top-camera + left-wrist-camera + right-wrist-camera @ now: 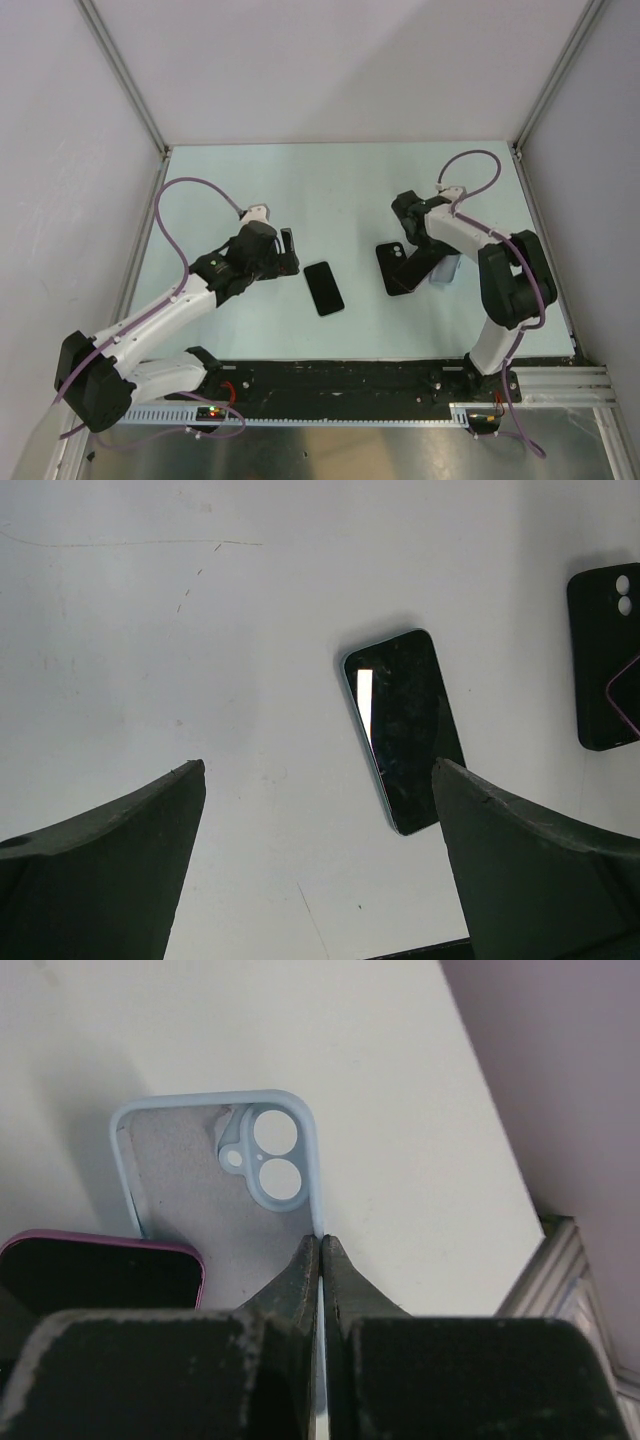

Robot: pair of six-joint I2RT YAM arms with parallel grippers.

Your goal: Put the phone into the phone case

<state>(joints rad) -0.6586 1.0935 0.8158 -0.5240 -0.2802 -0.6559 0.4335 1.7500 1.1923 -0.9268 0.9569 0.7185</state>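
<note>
The phone (323,288) lies flat, screen up, on the table's middle; in the left wrist view it (405,730) shows a teal edge. My left gripper (289,250) is open and empty just left of it, with the phone's near end close to the right finger (520,870). My right gripper (320,1240) is shut on the right rim of a light blue phone case (215,1175), which lies open side up with its camera cut-out far from me. In the top view that case (449,270) is mostly hidden under the right gripper (435,263).
A black case (393,268) with two camera holes lies left of the right gripper and also shows in the left wrist view (603,670). A dark slab with a purple rim (100,1275) overlaps the blue case's near left. The enclosure wall (560,230) is close on the right.
</note>
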